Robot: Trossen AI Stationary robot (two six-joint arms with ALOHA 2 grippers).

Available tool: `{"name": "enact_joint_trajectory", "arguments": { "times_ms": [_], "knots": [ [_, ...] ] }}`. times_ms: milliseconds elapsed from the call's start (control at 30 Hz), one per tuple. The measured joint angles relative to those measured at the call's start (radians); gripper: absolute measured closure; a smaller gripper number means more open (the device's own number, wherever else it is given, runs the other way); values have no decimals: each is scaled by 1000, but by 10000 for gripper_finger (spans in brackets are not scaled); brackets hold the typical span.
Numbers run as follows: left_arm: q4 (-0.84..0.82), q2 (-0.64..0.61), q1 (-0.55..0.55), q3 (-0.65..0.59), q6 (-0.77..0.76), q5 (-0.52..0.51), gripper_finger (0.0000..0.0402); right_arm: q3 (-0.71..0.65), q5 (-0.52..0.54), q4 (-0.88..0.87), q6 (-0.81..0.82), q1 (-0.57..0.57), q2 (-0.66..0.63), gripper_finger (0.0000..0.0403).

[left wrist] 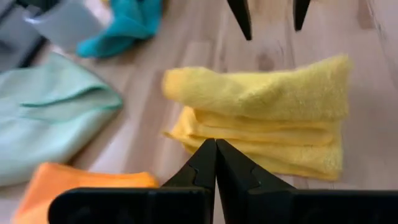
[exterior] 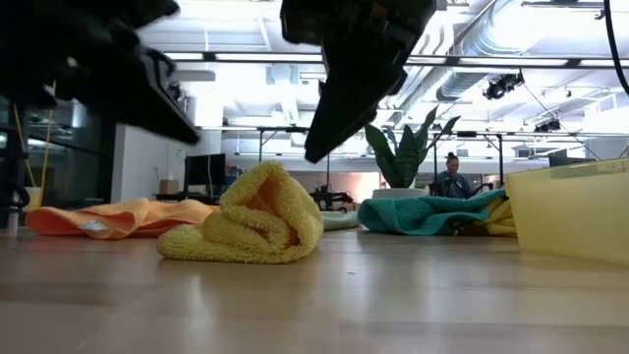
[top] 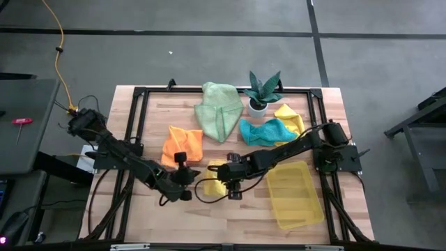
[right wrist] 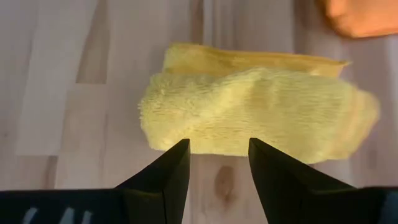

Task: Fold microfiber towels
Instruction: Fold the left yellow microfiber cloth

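Note:
A yellow microfiber towel (top: 215, 179) lies folded in several layers near the table's front middle; it also shows in the low view (exterior: 251, 224). My left gripper (left wrist: 216, 148) is shut and empty, its tips just short of the towel's left side (left wrist: 261, 124). My right gripper (right wrist: 217, 152) is open and empty, just right of the towel (right wrist: 249, 112) and above the table (exterior: 316, 147). An orange towel (top: 182, 144), a pale green towel (top: 218, 110), a teal towel (top: 265, 130) and a second yellow towel (top: 289, 117) lie crumpled farther back.
A translucent yellow tray (top: 296, 194) lies at the front right, close to my right arm. A spiky green plant in a white pot (top: 263, 92) stands at the back between the pale green and teal towels. A black frame (top: 139, 90) runs along the table's edges.

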Motion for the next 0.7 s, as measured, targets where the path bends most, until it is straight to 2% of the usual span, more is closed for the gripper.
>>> {"name": "enact_joint_trajectory", "arguments": {
  "times_ms": [133, 233, 333, 433, 500, 600, 700],
  "knots": [
    [-131, -72, -76, -3, -96, -135, 401, -27, 43, -18, -28, 0, -23, 249],
    [-194, -108, -140, -5, -161, -220, 401, -99, 46, 31, -23, -1, -27, 267],
    [-197, -114, -192, -5, -168, -265, 401, -173, 62, 108, -7, -3, -42, 306],
    [-163, -116, -225, -4, -117, -269, 401, -240, 80, 244, 3, -3, -70, 363],
    [-141, -115, -235, -5, -62, -229, 401, -291, 68, 386, -5, -3, -77, 392],
    [-62, -115, -233, -8, 56, -103, 401, -354, 33, 555, -23, -7, -77, 389],
    [228, -115, -207, -67, 285, 108, 402, -411, 32, 688, -36, -13, -77, 399]
  ]
}}
